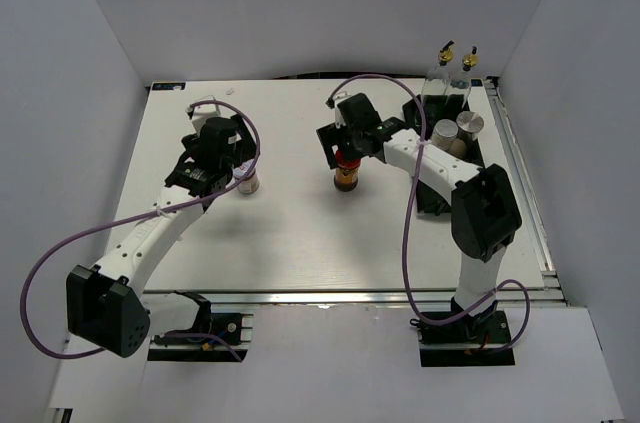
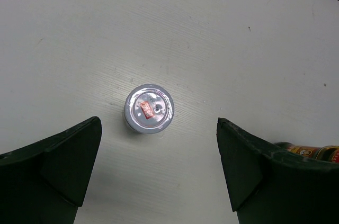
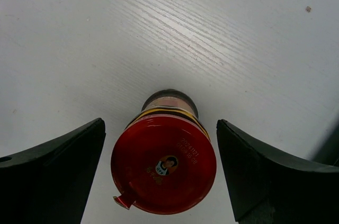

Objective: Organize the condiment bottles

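Hovering left hand (image 2: 159, 123): dark fingers spread wide, either side of the small jar (image 2: 149, 109), not touching it.
Jar under it: round, with a flat glossy pale lid and a red sticker, upright on the worktop (image 2: 159, 23).
Hovering right hand (image 3: 160, 123): wide apart, with gaps beside the red-lidded jar (image 3: 164, 163).
Jar there: smooth red cap, dark body, yellow band, upright mid-worktop.
Far-right black tray (image 1: 484, 148): holds clear glass bottles (image 1: 437, 78) and a silver-capped shaker (image 1: 470, 124).

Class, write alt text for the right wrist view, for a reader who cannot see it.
Seen from above, a red-lidded dark jar stands upright on a white table, between the two dark fingers of the open right gripper. A narrow gap shows on each side of the lid.
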